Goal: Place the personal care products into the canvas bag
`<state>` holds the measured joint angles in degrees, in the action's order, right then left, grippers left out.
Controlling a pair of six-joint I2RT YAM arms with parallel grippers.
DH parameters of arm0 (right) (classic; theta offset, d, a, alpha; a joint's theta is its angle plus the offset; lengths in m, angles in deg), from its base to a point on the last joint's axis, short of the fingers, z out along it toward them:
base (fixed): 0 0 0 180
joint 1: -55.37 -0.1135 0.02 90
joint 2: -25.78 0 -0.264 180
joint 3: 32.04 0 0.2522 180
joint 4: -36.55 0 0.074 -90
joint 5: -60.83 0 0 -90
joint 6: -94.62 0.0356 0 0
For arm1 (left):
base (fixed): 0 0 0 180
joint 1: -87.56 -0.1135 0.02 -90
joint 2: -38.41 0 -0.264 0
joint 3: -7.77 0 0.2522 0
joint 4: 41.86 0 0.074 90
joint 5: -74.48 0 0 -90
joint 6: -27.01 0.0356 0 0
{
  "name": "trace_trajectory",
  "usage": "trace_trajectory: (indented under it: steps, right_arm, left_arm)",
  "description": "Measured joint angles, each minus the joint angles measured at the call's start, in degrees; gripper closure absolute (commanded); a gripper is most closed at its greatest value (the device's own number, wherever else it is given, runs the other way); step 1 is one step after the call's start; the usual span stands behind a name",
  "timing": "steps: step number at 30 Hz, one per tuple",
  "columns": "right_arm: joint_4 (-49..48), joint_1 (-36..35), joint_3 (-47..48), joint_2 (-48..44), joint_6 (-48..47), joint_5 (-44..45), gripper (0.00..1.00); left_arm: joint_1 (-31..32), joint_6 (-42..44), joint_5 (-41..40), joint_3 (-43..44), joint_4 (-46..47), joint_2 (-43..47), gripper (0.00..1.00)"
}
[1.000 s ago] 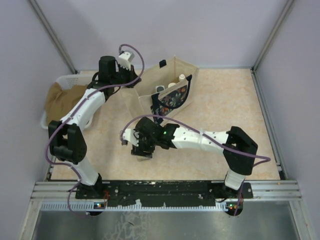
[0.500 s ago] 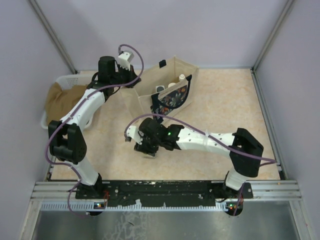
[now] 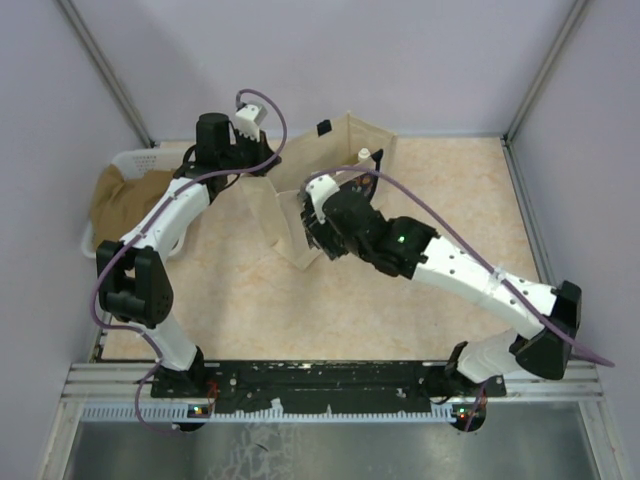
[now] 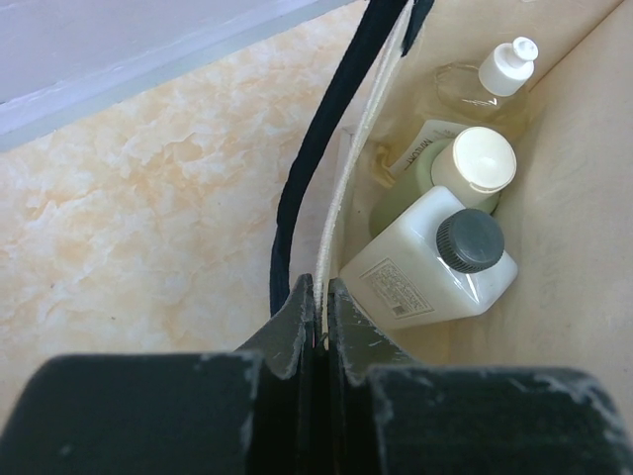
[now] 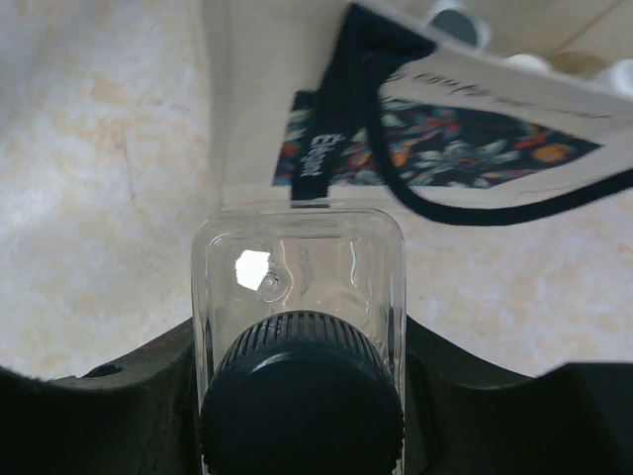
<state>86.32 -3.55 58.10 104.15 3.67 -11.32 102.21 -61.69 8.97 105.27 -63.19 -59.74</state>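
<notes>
Bottle (image 5: 297, 282) (clear, square, ribbed black cap (image 5: 302, 396)) fills right hand (image 5: 297, 346).

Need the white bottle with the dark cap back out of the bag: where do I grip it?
Probably the dark cap, from above through the open bag: the white bottle sits cap-up, body hemmed between the green bottle and the fabric.

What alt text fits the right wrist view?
The right gripper holds a clear square bottle, its black cap toward the camera, in front of the canvas bag. The bag's floral panel and a dark handle lie ahead, over the marbled table.
</notes>
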Motion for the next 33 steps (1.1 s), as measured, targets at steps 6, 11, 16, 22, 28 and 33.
trace_trajectory:
  steps: [6, 11, 16, 22, 28, 33]
  right_arm:
    - [2.25, 3.63, 10.27, -0.61, 1.64, 6.23, 1.00]
    - [1.73, 9.86, 19.10, 1.01, 0.98, 6.10, 1.00]
    - [-0.11, 17.44, 27.26, 6.97, 0.13, 2.73, 1.00]
    - [-2.60, 20.31, 33.62, 17.35, -0.52, -4.20, 1.00]
    - [-3.41, 19.41, 33.88, 24.76, 1.05, -12.41, 1.00]
    - [-4.31, 17.16, 31.89, 25.18, 1.25, -13.64, 1.00]
  left_arm:
    - [-0.07, 0.00, 0.00, -0.11, 0.13, 0.00, 1.00]
    - [-0.09, -0.07, 0.02, -0.61, 0.55, 0.24, 1.00]
    - [-0.07, -0.26, 0.15, -1.09, 0.87, 0.66, 1.00]
    - [-0.07, -0.74, 0.52, -1.97, 1.70, 1.09, 1.00]
    - [-0.07, -1.14, 1.49, -2.80, 2.56, 1.64, 1.00]
    - [-0.07, -1.46, 2.10, -3.10, 2.86, 1.84, 1.00]
